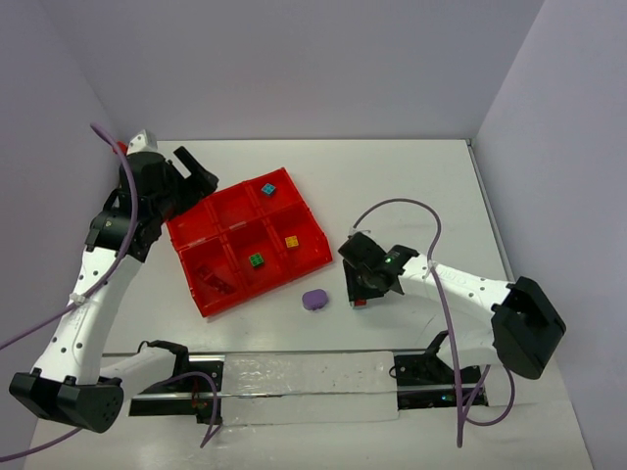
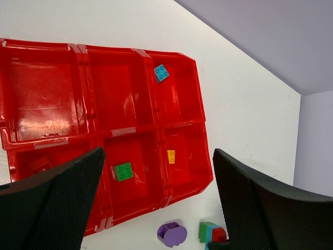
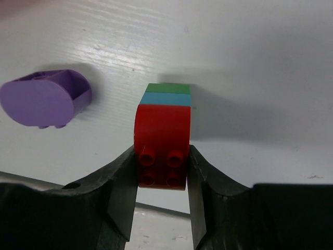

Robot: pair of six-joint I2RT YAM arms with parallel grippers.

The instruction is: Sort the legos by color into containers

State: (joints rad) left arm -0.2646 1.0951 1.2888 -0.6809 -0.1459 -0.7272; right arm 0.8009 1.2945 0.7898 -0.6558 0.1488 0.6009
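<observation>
**A:** Where is the stack, and which way does it point?

**B:** The stack of legos point(image 3: 162, 125) is on the table, just right of its middle and near the purple piece point(image 3: 44, 99). Its long axis runs straight away from the right jaws: red end nearest, teal next, green end farthest.

**A:** And the jaws?

**B:** The right jaws are clenched on the red end, with 1 finger point(image 3: 117, 187) pressed to each side. The left jaws are released and spread wide above the tray's far left corner.

**A:** What do the containers hold?

**B:** The red tray point(image 1: 265, 289) lies askew, left of the table's middle, with 2 rows of 3 compartments. A teal brick point(image 1: 267, 188) is in the far row's right compartment. In the near row, a yellow brick point(image 1: 291, 241) is in the right compartment, a green brick point(image 1: 256, 259) in the middle and a red brick point(image 1: 217, 282) in the left.
</observation>
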